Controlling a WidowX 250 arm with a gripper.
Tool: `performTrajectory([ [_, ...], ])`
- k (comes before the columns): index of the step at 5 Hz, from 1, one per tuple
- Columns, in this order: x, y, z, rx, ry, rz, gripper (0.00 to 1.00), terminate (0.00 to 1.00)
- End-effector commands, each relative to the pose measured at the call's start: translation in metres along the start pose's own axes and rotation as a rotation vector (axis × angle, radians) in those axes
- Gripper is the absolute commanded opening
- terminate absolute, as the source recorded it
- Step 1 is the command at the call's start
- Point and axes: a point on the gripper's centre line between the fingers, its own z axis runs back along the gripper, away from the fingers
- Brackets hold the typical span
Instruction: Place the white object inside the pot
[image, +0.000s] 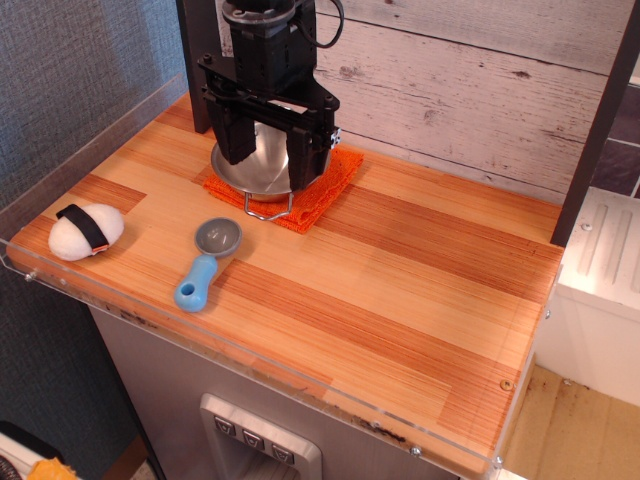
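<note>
The white object (86, 231), a rounded white lump with a black band and a bit of red edge, lies near the front left corner of the wooden table. The pot (272, 160), a shiny steel bowl with a wire loop handle, sits on an orange cloth (325, 192) at the back of the table. My black gripper (270, 140) hangs over the pot, far from the white object. Its fingers (238, 135) stand apart on either side of the pot, open and holding nothing.
A grey scoop with a blue handle (205, 263) lies between the white object and the pot. A clear plastic rim (90, 125) runs along the table's left and front edges. A plank wall stands behind, and a white appliance (605, 290) stands to the right.
</note>
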Motion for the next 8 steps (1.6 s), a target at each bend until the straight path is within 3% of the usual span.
performTrajectory([
  [1,0.0,0.0,0.0,0.0,0.0,0.0,1.0,0.0],
  [4,-0.056,0.079,0.002,0.094,0.021,0.055,1.0,0.0],
  [7,-0.066,0.122,-0.02,0.223,0.024,-0.145,1.0,0.0],
  [8,-0.075,0.136,-0.021,0.218,0.053,-0.078,1.0,0.0],
])
